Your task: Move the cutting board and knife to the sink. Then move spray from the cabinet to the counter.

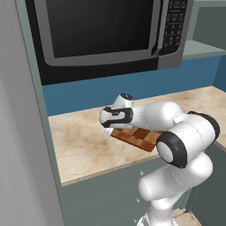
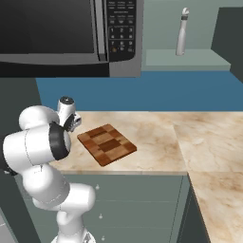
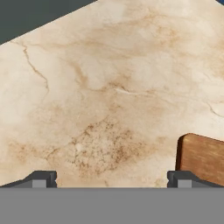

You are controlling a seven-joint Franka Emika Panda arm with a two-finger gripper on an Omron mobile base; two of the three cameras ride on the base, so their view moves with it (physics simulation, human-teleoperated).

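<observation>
Open jaws hang over the counter [image 3: 100, 87] beside the cutting board [image 3: 203, 157].

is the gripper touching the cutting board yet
Apart. The hand view shows the open gripper hanging above bare counter, with the cutting board lying beyond one fingertip, not between the two.
</observation>
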